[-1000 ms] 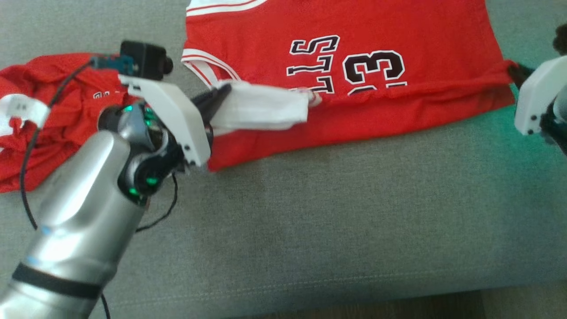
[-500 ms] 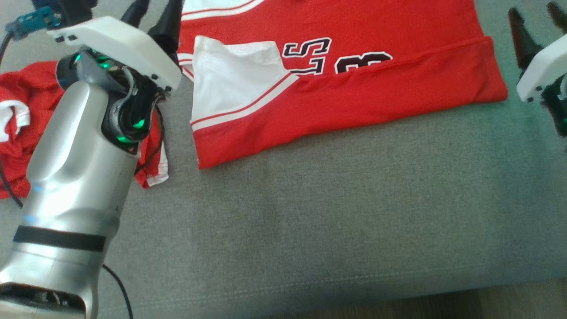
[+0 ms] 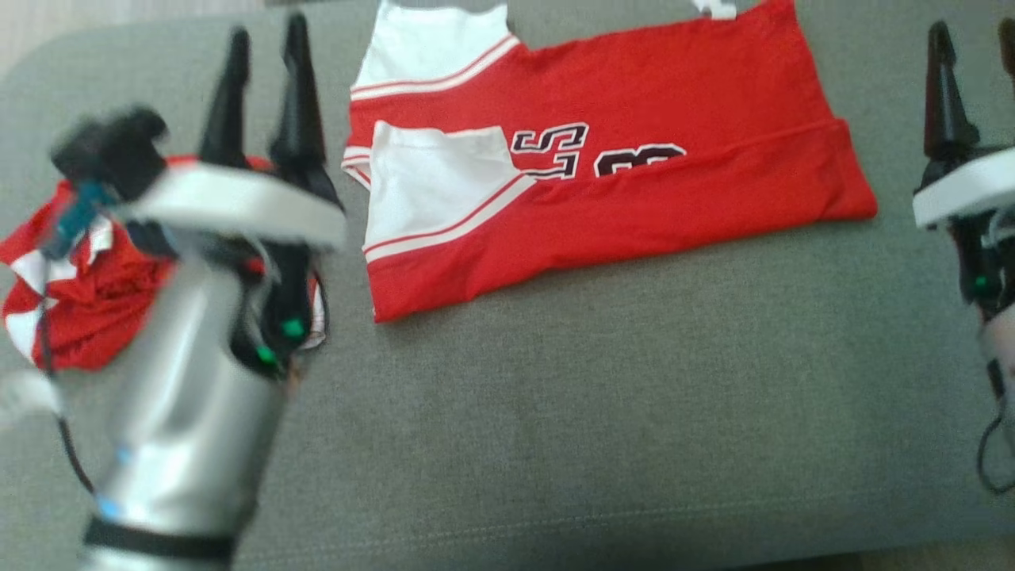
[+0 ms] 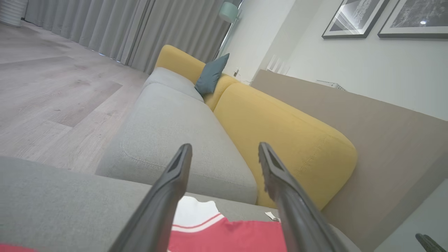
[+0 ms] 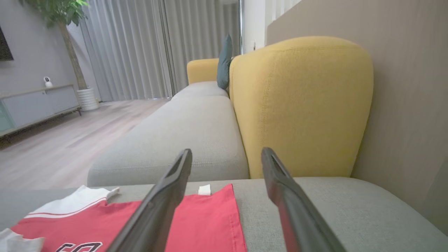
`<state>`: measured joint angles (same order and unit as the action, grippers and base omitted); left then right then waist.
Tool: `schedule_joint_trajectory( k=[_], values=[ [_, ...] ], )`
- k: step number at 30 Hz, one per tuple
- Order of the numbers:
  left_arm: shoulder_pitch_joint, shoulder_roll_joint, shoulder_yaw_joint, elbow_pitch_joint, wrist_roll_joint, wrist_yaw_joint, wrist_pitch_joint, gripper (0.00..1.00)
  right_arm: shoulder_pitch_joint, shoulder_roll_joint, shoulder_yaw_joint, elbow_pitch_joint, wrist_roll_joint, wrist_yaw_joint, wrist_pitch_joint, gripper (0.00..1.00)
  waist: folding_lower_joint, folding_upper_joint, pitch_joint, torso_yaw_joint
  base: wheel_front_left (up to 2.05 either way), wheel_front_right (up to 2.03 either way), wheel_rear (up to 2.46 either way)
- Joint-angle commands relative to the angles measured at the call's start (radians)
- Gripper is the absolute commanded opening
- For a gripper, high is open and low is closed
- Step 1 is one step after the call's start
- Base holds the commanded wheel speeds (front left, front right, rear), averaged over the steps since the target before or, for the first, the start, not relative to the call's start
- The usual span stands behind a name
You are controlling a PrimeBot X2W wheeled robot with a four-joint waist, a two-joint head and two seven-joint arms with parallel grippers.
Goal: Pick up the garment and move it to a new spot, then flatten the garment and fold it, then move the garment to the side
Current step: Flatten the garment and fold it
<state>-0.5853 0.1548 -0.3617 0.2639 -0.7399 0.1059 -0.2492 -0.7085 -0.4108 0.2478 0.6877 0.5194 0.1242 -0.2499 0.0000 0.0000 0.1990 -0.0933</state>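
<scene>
Seen from the head view, my left hand [image 3: 268,32] stood open and empty just left of the red jersey [image 3: 634,198]. A second before, it had pinched the jersey's white-trimmed near-left corner. My right hand [image 3: 974,28] was open too and clear of the jersey's right edge, whose corner it had gripped a second earlier. The jersey lay flat on the grey cushion [image 3: 555,412], its near part folded over and half covering the numerals. A crumpled red garment [image 3: 87,309] lay at the left, partly behind my left arm.

In the left wrist view my fingers [image 4: 168,196] were spread with nothing between them, and the jersey's white-and-red corner lay below.

In the right wrist view the fingers [image 5: 161,203] were spread, and the jersey showed low and to their left.
</scene>
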Motion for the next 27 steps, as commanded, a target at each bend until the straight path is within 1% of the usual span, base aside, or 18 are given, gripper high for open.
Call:
schedule_joint_trajectory(
  k=[1, 4, 7, 12, 15, 19, 22, 24, 27],
  values=[
    [-0.002, 0.013, 0.035, -0.055, 0.023, 0.007, -0.009, 1.0, 0.032, 0.006, -0.014, -0.053, -0.017, 0.007, -0.01, 1.0, 0.0, 0.0, -0.02, 0.004, 0.0, 0.0, 0.0],
    [0.085, -0.013, 0.038, -0.124, 0.084, 0.029, -0.012, 1.0, 0.128, 0.044, -0.094, -0.166, -0.086, 0.007, -0.011, 1.0, 0.0, 0.0, -0.038, 0.007, 0.0, 0.0, 0.0],
    [0.178, -0.046, 0.042, -0.17, 0.148, 0.039, -0.012, 1.0, 0.235, 0.101, -0.16, -0.274, -0.158, 0.007, -0.011, 1.0, 0.0, 0.0, -0.053, 0.005, 0.0, 0.0, 0.0],
    [0.302, -0.087, 0.03, -0.175, 0.225, 0.035, -0.012, 1.0, 0.379, 0.191, -0.211, -0.384, -0.25, 0.007, -0.012, 1.0, 0.0, 0.0, -0.065, -0.004, 0.0, 0.0, 0.0],
    [0.343, -0.099, 0.028, -0.159, 0.241, 0.034, -0.012, 1.0, 0.422, 0.223, -0.223, -0.422, -0.281, 0.007, -0.006, 1.0, 0.0, 0.0, -0.065, -0.015, 0.0, 0.0, 0.0],
    [0.349, -0.103, 0.017, -0.13, 0.248, 0.027, -0.012, 1.0, 0.438, 0.238, -0.241, -0.461, -0.298, 0.007, 0.017, 1.0, 0.0, 0.0, -0.061, -0.029, 0.0, 0.0, 0.0],
    [0.341, -0.104, 0.001, -0.093, 0.244, 0.032, -0.012, 1.0, 0.437, 0.238, -0.246, -0.48, -0.301, 0.007, 0.031, 1.0, 0.0, 0.0, -0.058, -0.037, 0.0, 0.0, 0.0],
    [0.325, -0.104, -0.016, -0.038, 0.246, 0.047, -0.012, 1.0, 0.434, 0.235, -0.248, -0.497, -0.305, 0.007, 0.044, 1.0, 0.0, 0.0, -0.054, -0.045, 0.0, 0.0, 0.0],
    [0.289, -0.104, -0.029, 0.067, 0.252, 0.094, 0.005, 1.0, 0.429, 0.23, -0.249, -0.521, -0.306, 0.007, 0.061, 1.0, 0.0, 0.0, -0.045, -0.055, 0.0, 0.0, 0.0]
  ],
)
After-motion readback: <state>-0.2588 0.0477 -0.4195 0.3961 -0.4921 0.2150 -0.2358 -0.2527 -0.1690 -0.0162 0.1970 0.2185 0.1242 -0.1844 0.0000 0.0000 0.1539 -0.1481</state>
